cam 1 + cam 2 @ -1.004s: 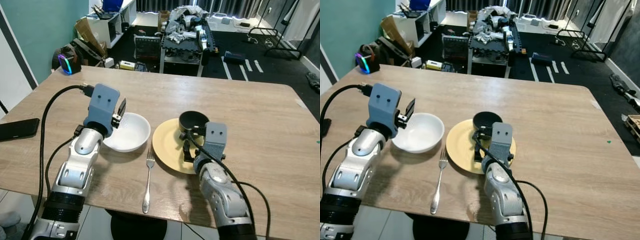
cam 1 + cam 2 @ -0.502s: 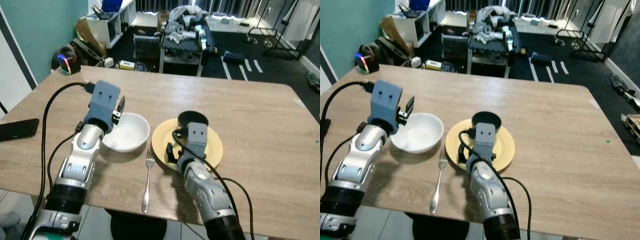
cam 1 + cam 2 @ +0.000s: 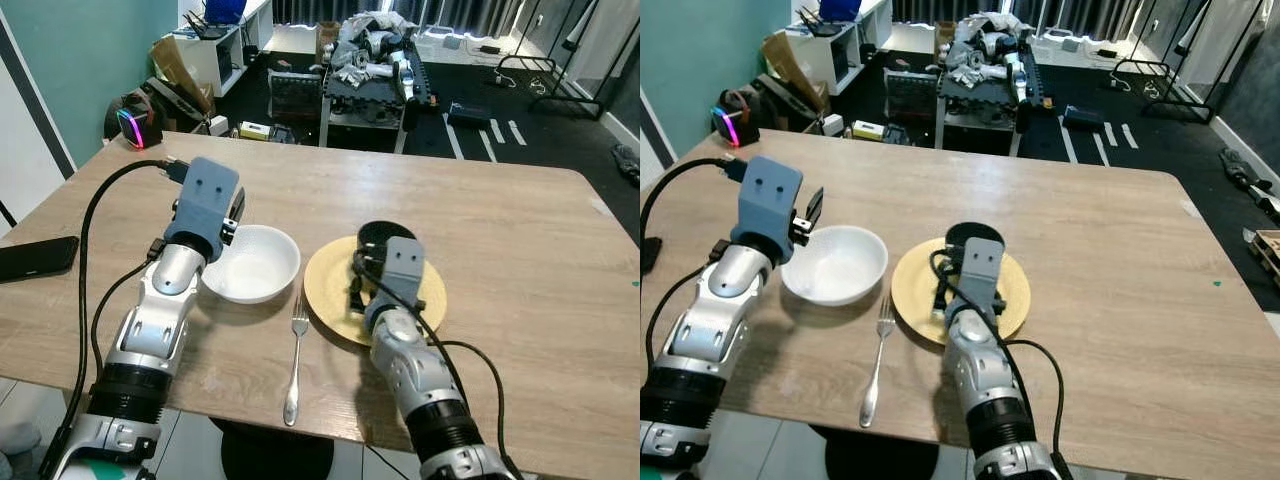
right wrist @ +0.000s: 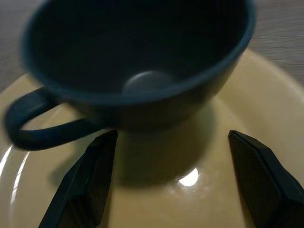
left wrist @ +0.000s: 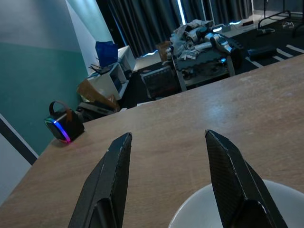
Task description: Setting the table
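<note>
- Rectangular table (image 3: 520,240): pale wood-grain top, smooth, matt with a soft sheen.
- Round yellow plate (image 4: 199,190): glazed ceramic look, glossy, bright glints on its surface.
- Dark mug with handle (image 4: 137,61): smooth, dull satin finish.
- Round white bowl (image 3: 255,265): smooth, lightly glossy.
- Silver fork (image 3: 295,365): polished metal.
- Left gripper (image 5: 166,185) fingers (image 5: 107,185): black, finely textured, matt.
- Right gripper (image 4: 171,190) fingers (image 4: 259,183): black, matt.
- Arm shells: brushed silver metal; wrist housings grey-blue matt plastic.
</note>
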Robot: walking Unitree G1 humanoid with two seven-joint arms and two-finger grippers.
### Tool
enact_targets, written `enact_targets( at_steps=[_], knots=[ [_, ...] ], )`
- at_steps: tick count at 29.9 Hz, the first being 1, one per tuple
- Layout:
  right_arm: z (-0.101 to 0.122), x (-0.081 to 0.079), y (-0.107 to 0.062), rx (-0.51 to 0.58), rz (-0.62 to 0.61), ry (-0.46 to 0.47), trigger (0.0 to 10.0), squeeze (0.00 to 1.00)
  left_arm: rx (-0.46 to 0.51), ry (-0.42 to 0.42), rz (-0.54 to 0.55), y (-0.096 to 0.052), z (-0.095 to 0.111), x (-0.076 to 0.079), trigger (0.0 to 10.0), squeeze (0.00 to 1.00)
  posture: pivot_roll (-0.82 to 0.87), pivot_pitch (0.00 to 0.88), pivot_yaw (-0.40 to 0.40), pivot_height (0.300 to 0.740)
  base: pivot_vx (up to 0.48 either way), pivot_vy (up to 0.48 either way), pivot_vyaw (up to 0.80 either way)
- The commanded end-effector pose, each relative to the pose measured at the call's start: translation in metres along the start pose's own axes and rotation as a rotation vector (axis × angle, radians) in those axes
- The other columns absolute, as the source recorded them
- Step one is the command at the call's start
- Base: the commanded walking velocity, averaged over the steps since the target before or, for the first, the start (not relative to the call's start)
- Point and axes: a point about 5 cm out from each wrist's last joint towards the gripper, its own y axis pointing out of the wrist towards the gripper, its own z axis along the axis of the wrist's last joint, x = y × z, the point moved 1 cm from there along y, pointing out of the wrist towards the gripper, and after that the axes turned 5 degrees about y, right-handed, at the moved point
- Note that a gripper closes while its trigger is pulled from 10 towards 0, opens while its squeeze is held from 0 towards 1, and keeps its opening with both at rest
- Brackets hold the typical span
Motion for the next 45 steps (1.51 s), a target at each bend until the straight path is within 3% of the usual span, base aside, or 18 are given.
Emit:
enact_targets(
  at_steps=[1,8,12,22,29,32,34,35,38,45],
  knots=[
    [-0.002,-0.017,-0.004,-0.017,0.026,0.045,10.0,0.00,-0.026,0.000,0.004,-0.002,-0.008,0.000,10.0,0.00,0.03,0.000,0.043,0.740,0.000,0.000,0.00],
    [0.008,0.012,0.003,0.027,-0.052,0.048,10.0,0.00,-0.022,-0.008,-0.002,-0.001,-0.007,0.003,10.0,0.00,0.01,0.000,0.048,0.740,0.000,0.000,0.00],
    [0.020,0.045,0.005,0.094,-0.128,0.038,10.0,0.00,-0.020,-0.013,-0.007,0.000,-0.007,0.005,10.0,0.00,0.00,0.000,0.053,0.740,0.000,0.000,0.00],
    [0.051,0.083,0.001,0.225,-0.182,0.006,10.0,0.00,-0.016,-0.019,-0.017,0.002,-0.007,0.008,10.0,0.00,-0.02,0.000,0.067,0.740,0.000,0.000,0.00],
    [0.057,0.086,-0.006,0.266,-0.117,-0.023,10.0,0.00,-0.011,-0.022,-0.024,0.003,-0.006,0.010,10.0,0.00,-0.02,0.000,0.072,0.740,0.000,0.000,0.00],
    [0.066,0.071,-0.015,0.329,0.053,-0.058,10.0,0.00,-0.010,-0.025,-0.024,0.004,-0.006,0.010,10.0,0.00,-0.03,0.000,0.074,0.740,0.000,0.000,0.00],
    [0.066,0.071,-0.015,0.329,0.053,-0.058,10.0,0.00,-0.010,-0.025,-0.024,0.004,-0.006,0.010,10.0,0.00,-0.03,0.000,0.074,0.740,0.000,0.000,0.00],
    [0.071,0.059,-0.025,0.370,0.211,-0.120,10.0,0.00,-0.010,-0.027,-0.025,0.004,-0.006,0.010,10.0,0.00,-0.03,0.000,0.074,0.740,0.000,0.000,0.00],
    [0.072,0.051,-0.033,0.386,0.349,-0.162,10.0,0.00,-0.009,-0.030,-0.025,0.005,-0.006,0.011,10.0,0.00,-0.04,0.000,0.072,0.740,0.000,0.000,0.00],
    [0.066,0.039,-0.029,0.371,0.338,-0.136,10.0,0.00,-0.002,-0.036,-0.026,0.006,-0.004,0.013,10.0,0.00,-0.03,0.000,0.070,0.740,0.000,0.000,0.00]
  ],
)
